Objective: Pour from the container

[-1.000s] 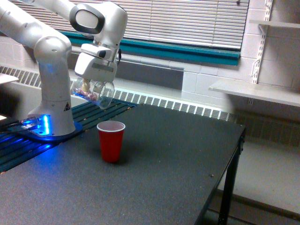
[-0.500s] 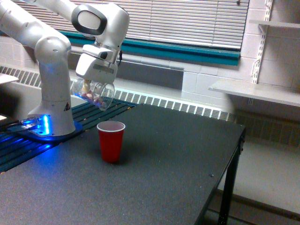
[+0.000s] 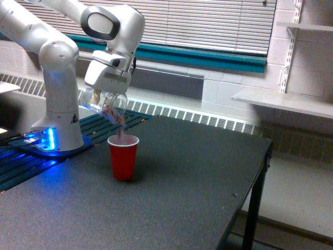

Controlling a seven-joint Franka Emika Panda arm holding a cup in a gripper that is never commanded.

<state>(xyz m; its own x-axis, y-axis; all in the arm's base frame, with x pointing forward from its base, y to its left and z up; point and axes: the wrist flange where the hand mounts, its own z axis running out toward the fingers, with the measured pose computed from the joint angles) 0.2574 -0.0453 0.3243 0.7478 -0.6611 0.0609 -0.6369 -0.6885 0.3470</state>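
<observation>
Tool (image 3: 102, 97) fingertips blurred behind tipped clear container (image 3: 105, 105) above red cup (image 3: 123, 157)

The small clear plastic cup (image 3: 104, 105) hangs in the air, tipped steeply on its side with its open mouth pointing down toward the exterior view's right. Small pinkish-brown bits show through its wall, gathered at the lower lip. A thin blurred stream of those bits falls from the lip. The cup sits above and slightly toward the exterior view's left of an opaque red plastic cup (image 3: 123, 157), not touching it
</observation>
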